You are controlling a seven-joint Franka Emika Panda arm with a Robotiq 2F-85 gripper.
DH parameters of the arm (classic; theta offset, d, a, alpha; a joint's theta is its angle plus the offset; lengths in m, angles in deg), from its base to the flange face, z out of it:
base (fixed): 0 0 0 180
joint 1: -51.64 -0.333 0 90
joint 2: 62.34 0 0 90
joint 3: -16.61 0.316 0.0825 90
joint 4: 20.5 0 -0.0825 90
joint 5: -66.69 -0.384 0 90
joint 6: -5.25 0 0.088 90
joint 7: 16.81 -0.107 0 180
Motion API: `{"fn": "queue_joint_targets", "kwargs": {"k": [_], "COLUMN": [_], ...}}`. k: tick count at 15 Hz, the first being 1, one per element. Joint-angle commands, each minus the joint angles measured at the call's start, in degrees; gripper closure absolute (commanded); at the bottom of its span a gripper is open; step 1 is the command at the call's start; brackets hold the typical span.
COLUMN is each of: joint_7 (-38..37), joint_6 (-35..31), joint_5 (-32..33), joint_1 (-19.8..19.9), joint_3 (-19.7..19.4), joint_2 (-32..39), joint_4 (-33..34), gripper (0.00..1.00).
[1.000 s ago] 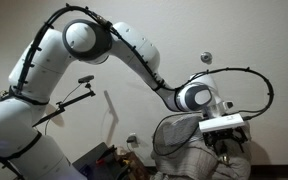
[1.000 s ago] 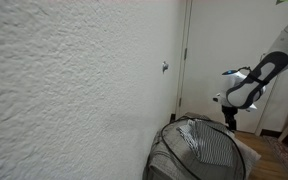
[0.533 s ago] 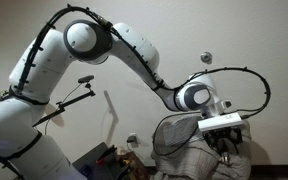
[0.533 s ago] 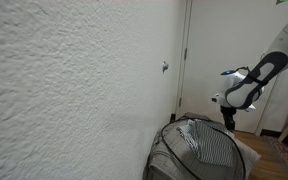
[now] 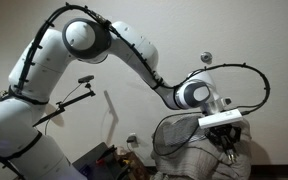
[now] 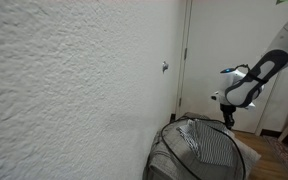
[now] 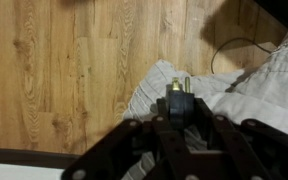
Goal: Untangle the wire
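The claw points down over a wooden plank floor. In the wrist view its dark fingers are drawn in narrowly and appear to pinch the plug, a small black block with pale metal prongs jutting out past the fingertips. Gripping this stiff end is, I judge, the sensible choice. It gives a firm hold where the limp cable would slip, and the free end can be led back through its loops.

The rest of the wire, thin, black and glossy, curves in a loose arc over the heaped grey cloth beyond the claw and off to one side. Directly beneath the fingers lies a soft, pale, crumpled cloth.

In an exterior view the claw hangs just above a slumped grey fabric heap.
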Motion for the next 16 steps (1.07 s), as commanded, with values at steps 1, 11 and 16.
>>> {"fn": "queue_joint_targets", "kwargs": {"k": [1,11,16], "joint_7": [-1.5,-2.8,-3.4], "joint_6": [-0.6,-1.7,-2.3], "joint_5": [1.9,7.0,10.0], "joint_1": [-2.2,-6.2,-7.5], "joint_3": [-2.4,-4.6,-5.0], "joint_2": [-5.5,-14.7,-13.7], "joint_4": [-4.7,-17.3,-21.9], "gripper": [0.92,0.92,0.92]}}
